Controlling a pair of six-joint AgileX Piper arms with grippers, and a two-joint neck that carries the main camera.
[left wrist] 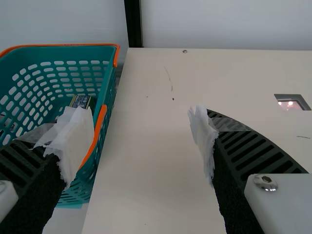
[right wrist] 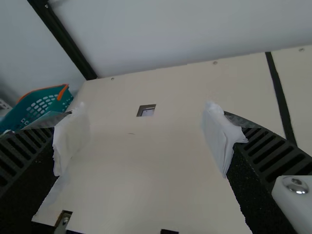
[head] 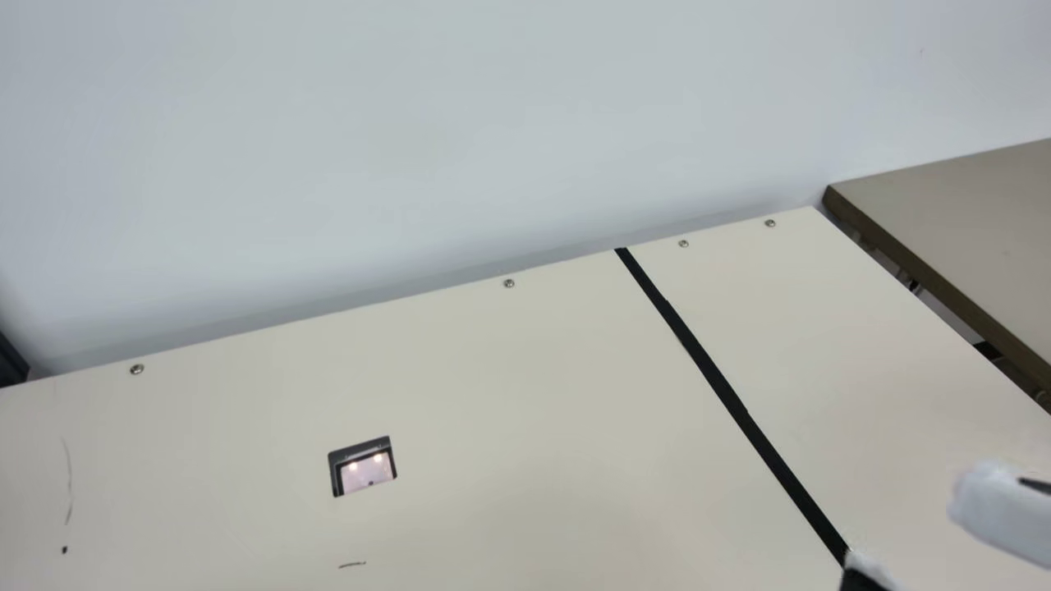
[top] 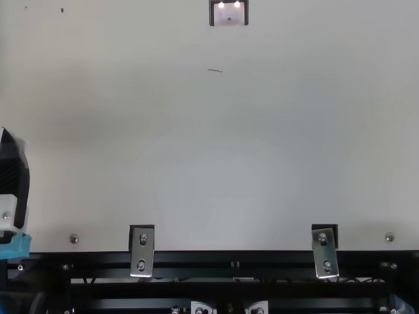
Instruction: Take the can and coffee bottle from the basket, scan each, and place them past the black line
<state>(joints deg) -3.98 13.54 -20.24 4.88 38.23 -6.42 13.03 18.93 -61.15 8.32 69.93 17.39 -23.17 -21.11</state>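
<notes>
1. L gripper & R gripper: both wide open, empty
2. Item in basket, left of table; can or btl unclear
3. Can prob light, slick, dentable; btl likely stiffer: grip mid-body, gently

Cream table: black line across, scanner window inset.

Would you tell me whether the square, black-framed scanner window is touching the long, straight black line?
Apart: the main view shows a wide stretch of cream table between the scanner window and the black line.
</notes>
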